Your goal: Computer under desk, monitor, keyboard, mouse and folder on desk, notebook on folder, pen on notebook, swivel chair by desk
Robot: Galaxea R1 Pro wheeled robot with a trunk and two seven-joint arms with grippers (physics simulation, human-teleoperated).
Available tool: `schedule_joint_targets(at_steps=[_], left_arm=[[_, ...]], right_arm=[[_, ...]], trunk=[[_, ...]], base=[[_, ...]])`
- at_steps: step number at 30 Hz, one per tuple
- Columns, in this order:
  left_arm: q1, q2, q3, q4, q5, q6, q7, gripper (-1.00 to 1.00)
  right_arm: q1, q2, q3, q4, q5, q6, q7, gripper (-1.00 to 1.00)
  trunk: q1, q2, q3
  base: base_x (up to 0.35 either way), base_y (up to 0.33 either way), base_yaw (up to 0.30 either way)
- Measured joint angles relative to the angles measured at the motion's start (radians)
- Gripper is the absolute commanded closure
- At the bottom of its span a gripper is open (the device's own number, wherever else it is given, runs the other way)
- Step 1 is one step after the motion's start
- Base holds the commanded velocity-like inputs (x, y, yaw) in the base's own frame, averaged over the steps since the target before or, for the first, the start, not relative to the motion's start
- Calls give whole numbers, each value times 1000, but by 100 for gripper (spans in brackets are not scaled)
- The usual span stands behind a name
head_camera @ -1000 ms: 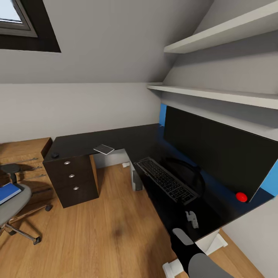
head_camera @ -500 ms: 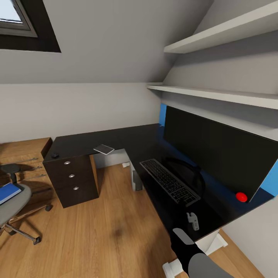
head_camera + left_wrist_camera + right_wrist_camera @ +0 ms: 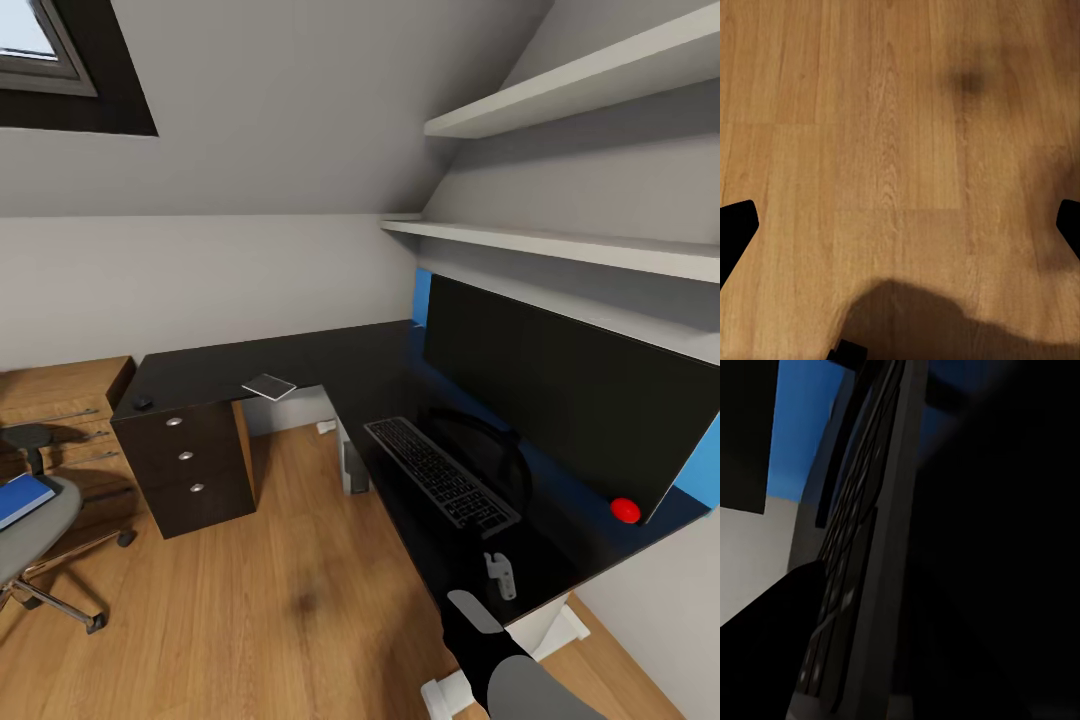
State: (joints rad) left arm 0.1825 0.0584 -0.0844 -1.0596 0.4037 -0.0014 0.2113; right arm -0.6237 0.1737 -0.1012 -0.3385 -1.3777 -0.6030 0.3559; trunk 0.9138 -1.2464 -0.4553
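Black desk [image 3: 330, 365] under sloped ceiling | keyboard [image 3: 441, 473] before monitor [image 3: 560, 392] | right gripper [image 3: 498, 574] at its near end, finger state unclear | nudge squarely, parallel to screen.

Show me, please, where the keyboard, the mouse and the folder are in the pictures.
keyboard [image 3: 441, 473]: head view, middle of its dark keys.
mouse [image 3: 143, 403]: head view, top of its black body.
folder [image 3: 22, 499]: head view, its blue cover, on the chair seat.

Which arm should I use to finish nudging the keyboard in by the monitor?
Right. The right hand is on the desk, just short of the keyboard in front of the monitor. The left wrist view faces the floor.
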Motion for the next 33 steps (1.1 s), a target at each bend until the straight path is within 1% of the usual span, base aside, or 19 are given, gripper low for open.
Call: schedule_joint_targets(at_steps=[5, 7, 8, 9, 10, 21, 24, 26, 33], left_arm=[[0, 0, 0, 0, 0, 0, 0, -100], [0, 0, 0, 0, 0, 0, 0, -100], [0, -1, 0, 0, 0, 0, 0, -100], [0, 0, 0, 0, 0, 0, 0, -100], [0, 0, 0, 0, 0, 0, 0, -100], [0, -1, 0, 0, 0, 0, 0, -100], [0, 0, 0, 0, 0, 0, 1, -100], [0, 0, 0, 0, 0, 0, 2, -100], [0, 0, 0, 0, 0, 0, 3, -100]], right_arm=[[0, 0, 0, -2, 0, -3, -3, 100], [0, 0, 0, -3, -2, -3, -16, 100], [-1, 0, -2, -6, 23, -9, -36, 100], [-1, 0, 1, -14, 38, -12, -51, 100], [-1, 0, 4, -19, 40, -12, -59, 100], [-2, 0, 4, -20, 37, -10, -57, 100], [-2, 0, 4, -10, 37, -11, -43, 100], [-2, 0, 9, -10, 39, -11, -43, 100], [-2, 0, 8, -10, 38, -11, -43, 100]], trunk=[[0, 0, 0], [0, 0, 0], [0, 0, 0], [0, 0, 0], [0, 0, 0], [0, 0, 0], [0, 0, 0], [0, 0, 0], [0, 0, 0]], base=[[0, 0, 0], [0, 0, 0], [0, 0, 0], [0, 0, 0], [0, 0, 0], [1, -1, 0], [99, -93, 0], [128, -118, 0], [23, -22, 0]])
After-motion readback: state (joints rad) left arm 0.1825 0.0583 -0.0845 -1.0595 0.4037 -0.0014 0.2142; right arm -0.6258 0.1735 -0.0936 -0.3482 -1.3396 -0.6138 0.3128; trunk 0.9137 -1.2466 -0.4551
